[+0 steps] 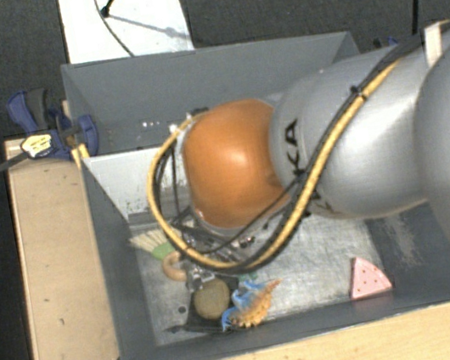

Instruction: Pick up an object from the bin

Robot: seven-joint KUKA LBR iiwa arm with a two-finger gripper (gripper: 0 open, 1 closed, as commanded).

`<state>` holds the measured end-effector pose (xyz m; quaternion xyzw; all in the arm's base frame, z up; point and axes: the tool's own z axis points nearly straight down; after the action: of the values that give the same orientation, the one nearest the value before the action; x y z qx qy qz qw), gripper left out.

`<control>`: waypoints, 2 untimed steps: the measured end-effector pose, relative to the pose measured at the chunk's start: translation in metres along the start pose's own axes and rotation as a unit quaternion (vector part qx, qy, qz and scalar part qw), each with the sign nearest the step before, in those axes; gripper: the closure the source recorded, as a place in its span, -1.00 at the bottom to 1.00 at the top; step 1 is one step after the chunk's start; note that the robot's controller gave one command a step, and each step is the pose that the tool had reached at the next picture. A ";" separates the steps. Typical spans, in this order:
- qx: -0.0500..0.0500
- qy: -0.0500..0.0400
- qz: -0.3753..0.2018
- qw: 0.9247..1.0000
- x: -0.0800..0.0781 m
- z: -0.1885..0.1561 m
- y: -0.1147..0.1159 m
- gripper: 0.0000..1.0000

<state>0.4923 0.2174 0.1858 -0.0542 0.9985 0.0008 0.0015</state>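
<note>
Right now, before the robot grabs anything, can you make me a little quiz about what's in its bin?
1. True or false: the pink triangular wedge with pale dots lies against the left wall of the grey metal bin.
2. Which thing lies right beside the olive-brown round ball? A) the orange-and-blue toy creature B) a red cup C) a green bottle
3. Fill in: the arm's rounded wrist cover is coloured ____.

Key:
1. False. It lies on the right of the floor, apart from the other things.
2. A
3. orange
</note>
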 end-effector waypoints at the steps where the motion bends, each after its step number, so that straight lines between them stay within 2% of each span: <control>1: 0.001 0.002 -0.019 1.000 0.003 0.005 0.000 1.00; 2: 0.000 0.001 -0.021 1.000 0.002 -0.001 0.002 1.00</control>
<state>0.4896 0.2188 0.1864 -0.0749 0.9972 0.0005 0.0005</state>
